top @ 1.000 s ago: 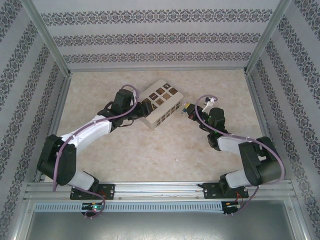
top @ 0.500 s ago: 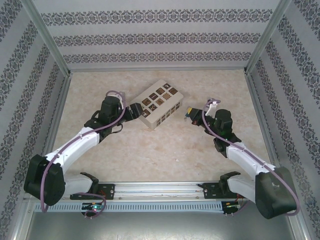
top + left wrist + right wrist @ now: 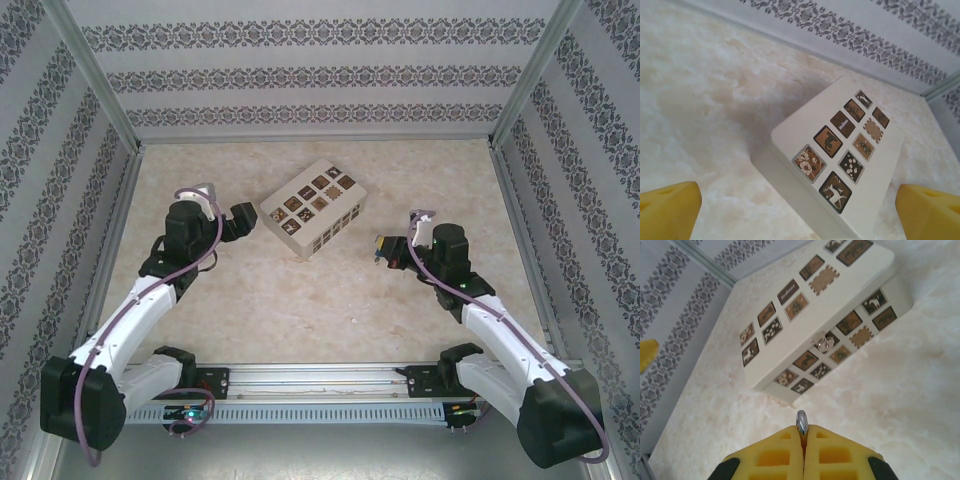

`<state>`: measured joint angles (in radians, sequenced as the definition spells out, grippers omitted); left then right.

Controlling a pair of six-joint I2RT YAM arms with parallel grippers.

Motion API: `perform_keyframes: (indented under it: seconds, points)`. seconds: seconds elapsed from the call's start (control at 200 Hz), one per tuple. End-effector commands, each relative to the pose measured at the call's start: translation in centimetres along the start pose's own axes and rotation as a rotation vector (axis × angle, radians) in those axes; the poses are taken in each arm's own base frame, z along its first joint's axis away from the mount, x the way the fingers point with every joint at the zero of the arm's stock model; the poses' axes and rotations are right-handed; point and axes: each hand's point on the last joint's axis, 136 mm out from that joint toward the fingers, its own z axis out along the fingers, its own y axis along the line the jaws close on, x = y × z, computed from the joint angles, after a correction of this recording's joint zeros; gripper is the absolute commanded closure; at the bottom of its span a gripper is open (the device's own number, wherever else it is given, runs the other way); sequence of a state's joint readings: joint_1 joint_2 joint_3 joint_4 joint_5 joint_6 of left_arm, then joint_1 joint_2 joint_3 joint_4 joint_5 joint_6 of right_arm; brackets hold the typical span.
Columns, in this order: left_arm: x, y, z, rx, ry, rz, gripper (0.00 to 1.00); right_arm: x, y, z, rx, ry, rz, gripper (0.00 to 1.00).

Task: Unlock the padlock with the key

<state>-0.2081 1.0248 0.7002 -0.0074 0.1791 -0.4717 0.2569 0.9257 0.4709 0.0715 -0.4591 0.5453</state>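
Left gripper (image 3: 242, 220) is gaping wide, empty, beside the beige box with dark patterned squares (image 3: 313, 207); right gripper (image 3: 803, 437) is pinching a thin silvery metal tip (image 3: 801, 421) (key or shackle: indistinguishable).

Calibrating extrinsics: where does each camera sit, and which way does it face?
Top external: above and behind the bases, looking down on the table; left arm and right arm show, beige box between them.
Left wrist: on the left arm, facing the box obliquely; yellow left jaws open at the bottom corners.
Right wrist: on the right arm, looking down at the box; right jaws shut on a thin silver piece.
Shared: all three see the box.
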Motion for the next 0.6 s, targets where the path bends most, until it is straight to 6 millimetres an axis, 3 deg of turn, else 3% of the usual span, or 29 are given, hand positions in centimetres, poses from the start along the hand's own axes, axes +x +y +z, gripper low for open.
perform_keyframes:
  seconds: [0.0, 0.175, 0.31, 0.595]
  points:
    - [-1.5, -0.9, -1.3, 0.011, -0.01, 0.245, 0.01, 0.0, 0.4, -0.7, 0.005, 0.037, -0.021, 1.0]
    - [-1.4, -2.4, -2.5, 0.088, -0.021, 0.475, 0.01, 0.5, 0.3, -0.8, 0.026, 0.092, -0.022, 1.0]
    - [0.4, -3.3, -3.0, 0.188, -0.035, 0.587, 0.01, 0.5, 0.4, -0.7, 0.033, 0.121, -0.023, 1.0]
    - [4.6, -1.3, -1.6, 0.209, -0.046, 0.562, 0.01, 1.2, 0.1, 0.0, 0.032, 0.182, 0.03, 1.0]
